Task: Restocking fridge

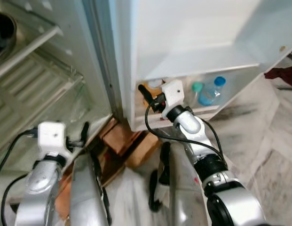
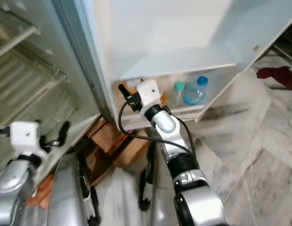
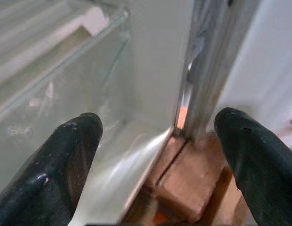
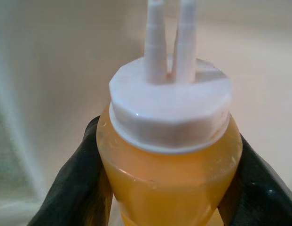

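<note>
My right gripper point(image 1: 150, 96) is shut on an orange sauce bottle point(image 4: 169, 165) that has a white cap with two nozzles point(image 4: 169, 108). It holds the bottle upright at the left end of the fridge door's bottom shelf point(image 1: 204, 112). The black fingers point(image 4: 70, 188) press on both sides of the bottle's body. Further along that shelf stand a blue-capped water bottle point(image 1: 214, 90) and a green-capped one point(image 1: 197, 87). My left gripper point(image 1: 82, 137) is open and holds nothing. It hovers low by the front edge of the fridge's bottom compartment point(image 3: 113, 174).
Glass shelves point(image 1: 42, 89) fill the fridge interior on the left, with a dark pot point(image 1: 2, 33) at the top. Wooden blocks point(image 1: 122, 139) sit under the fridge's corner. A red cloth point(image 1: 284, 75) lies on the marble floor at the right.
</note>
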Available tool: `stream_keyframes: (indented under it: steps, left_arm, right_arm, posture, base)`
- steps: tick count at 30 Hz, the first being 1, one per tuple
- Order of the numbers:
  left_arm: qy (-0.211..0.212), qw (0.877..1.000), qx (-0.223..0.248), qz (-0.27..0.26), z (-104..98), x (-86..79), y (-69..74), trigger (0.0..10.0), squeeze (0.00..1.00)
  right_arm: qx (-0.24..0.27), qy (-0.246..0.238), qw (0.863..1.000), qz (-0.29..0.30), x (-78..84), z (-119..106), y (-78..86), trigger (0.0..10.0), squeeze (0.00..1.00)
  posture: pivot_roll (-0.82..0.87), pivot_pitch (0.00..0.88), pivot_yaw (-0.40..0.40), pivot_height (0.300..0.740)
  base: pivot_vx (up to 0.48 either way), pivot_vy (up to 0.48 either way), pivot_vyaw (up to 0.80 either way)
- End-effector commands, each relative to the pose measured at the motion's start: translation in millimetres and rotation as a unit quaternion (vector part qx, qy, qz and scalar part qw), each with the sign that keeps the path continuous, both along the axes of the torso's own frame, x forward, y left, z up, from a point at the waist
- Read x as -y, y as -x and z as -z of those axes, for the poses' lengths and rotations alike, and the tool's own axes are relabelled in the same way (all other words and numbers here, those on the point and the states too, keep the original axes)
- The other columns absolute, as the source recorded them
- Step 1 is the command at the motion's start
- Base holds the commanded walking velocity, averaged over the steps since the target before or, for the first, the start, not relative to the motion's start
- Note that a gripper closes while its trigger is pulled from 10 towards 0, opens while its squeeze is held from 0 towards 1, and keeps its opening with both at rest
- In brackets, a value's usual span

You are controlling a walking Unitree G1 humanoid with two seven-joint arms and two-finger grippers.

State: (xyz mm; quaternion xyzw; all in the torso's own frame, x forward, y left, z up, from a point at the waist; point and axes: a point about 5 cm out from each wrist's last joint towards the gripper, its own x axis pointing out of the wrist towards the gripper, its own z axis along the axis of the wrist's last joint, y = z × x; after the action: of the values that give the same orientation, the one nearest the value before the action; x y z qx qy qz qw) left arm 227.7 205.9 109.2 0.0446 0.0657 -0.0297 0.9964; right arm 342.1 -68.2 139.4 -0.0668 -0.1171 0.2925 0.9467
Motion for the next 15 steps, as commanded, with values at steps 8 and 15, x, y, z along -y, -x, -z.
stream_keyframes:
  steps: [8,15]
  left_arm:
    - [-0.006,1.000,-0.005,-0.009,0,-5.2,6.0,10.0,0.00]
    - [-0.011,1.000,-0.006,-0.011,-2,-8.2,9.1,10.0,0.00]
  right_arm:
    - [-0.050,0.045,0.998,-0.016,3.9,34,7.8,10.0,0.00]
    - [-0.015,0.066,0.998,0.005,3.3,32,3.0,10.0,0.00]
  posture:
    - [0.11,0.288,-0.064,0.524]
    - [0.14,0.311,-0.052,0.524]
  base:
    - [0.000,0.000,0.00]
    - [0.000,0.000,0.00]
